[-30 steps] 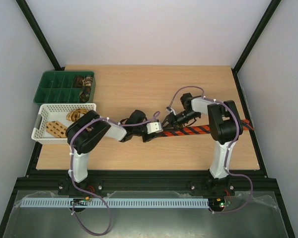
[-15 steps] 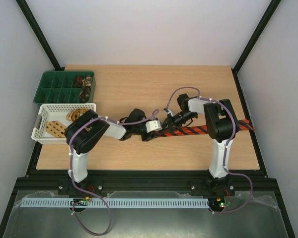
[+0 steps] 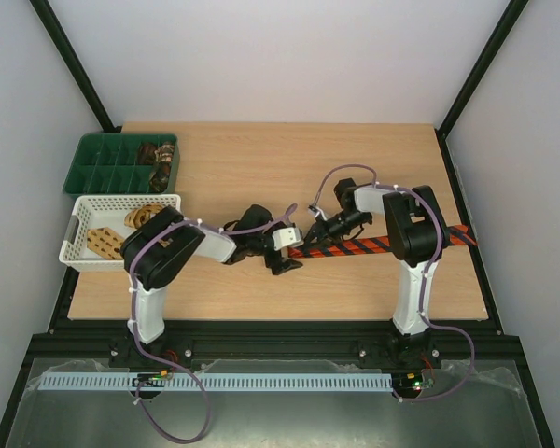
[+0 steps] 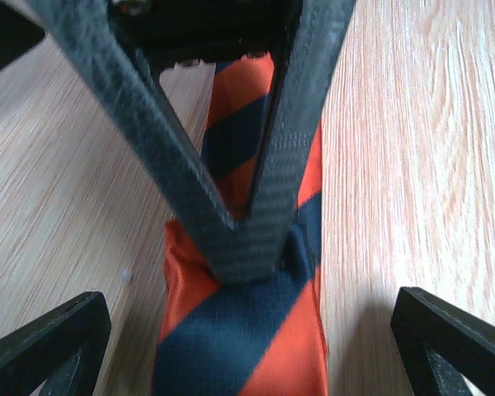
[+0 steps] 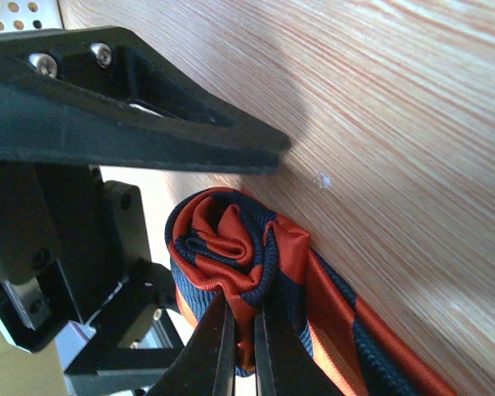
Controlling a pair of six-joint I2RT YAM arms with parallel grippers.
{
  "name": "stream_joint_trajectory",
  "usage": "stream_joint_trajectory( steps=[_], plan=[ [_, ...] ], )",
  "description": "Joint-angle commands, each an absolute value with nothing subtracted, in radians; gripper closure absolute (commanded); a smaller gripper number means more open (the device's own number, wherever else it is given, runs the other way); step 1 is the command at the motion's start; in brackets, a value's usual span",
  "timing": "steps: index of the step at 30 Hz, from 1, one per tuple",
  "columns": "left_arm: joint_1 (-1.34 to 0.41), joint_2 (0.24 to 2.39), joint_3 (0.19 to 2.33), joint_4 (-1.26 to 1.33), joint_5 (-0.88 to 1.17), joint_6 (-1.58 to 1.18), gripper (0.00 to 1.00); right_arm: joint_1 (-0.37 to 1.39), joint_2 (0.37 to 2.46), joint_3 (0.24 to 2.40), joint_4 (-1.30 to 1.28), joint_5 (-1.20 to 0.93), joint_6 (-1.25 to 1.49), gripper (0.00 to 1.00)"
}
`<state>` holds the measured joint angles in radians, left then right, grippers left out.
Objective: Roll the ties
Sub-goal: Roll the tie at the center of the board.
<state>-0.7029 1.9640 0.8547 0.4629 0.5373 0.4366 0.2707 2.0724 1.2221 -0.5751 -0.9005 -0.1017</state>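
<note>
A red-and-black striped tie (image 3: pixel 383 245) lies across the table's right half, its left end wound into a small roll (image 5: pixel 227 239). My right gripper (image 5: pixel 244 307) is shut on that roll, pinching a fold of fabric between its thin fingers; from above it sits at the tie's left end (image 3: pixel 310 237). My left gripper (image 3: pixel 292 246) stands wide open around the same end, touching nothing. In the left wrist view its fingertips (image 4: pixel 45 346) flank the tie (image 4: pixel 231 346), and the right gripper's fingers (image 4: pixel 256 239) meet in a V on the fabric.
A green compartment tray (image 3: pixel 103 166) at the back left holds rolled brown ties (image 3: pixel 157 161). In front of it a white lattice basket (image 3: pixel 79 235) holds tan patterned ties (image 3: pixel 121 229). The striped tie's tail reaches the table's right edge (image 3: pixel 462 233).
The left gripper has opened wide and let go of the tie's rolled end, drawing slightly left. The right gripper has shut on the roll.
</note>
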Motion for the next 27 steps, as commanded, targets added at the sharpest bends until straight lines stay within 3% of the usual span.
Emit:
stream_joint_trajectory(
  steps=[1, 8, 12, 17, 21, 27],
  plan=[
    [-0.732, 2.043, 0.887, 0.477, 0.510, 0.419, 0.05, 0.259, 2.102, 1.185, -0.590, -0.808, -0.113, 0.99],
    [-0.716, 2.055, 0.872, 0.365, 0.470, 0.495, 0.24, 0.270, 2.082, 1.220, -0.585, -0.910, -0.087, 0.99],
    [-0.678, 2.032, 0.847, 0.284, 0.490, 0.555, 0.51, 0.289, 2.077, 1.248, -0.578, -0.944, -0.051, 0.99],
    [-0.639, 2.014, 0.849, 0.233, 0.490, 0.611, 0.65, 0.292, 2.084, 1.270, -0.604, -0.911, -0.060, 0.99],
    [-0.625, 2.008, 0.852, 0.224, 0.545, 0.623, 0.54, 0.293, 2.124, 1.256, -0.621, -0.783, -0.134, 0.99],
    [-0.614, 1.902, 0.798, 0.324, 0.612, 0.543, 0.19, 0.292, 2.174, 1.238, -0.575, -0.717, -0.140, 0.99]
  ],
)
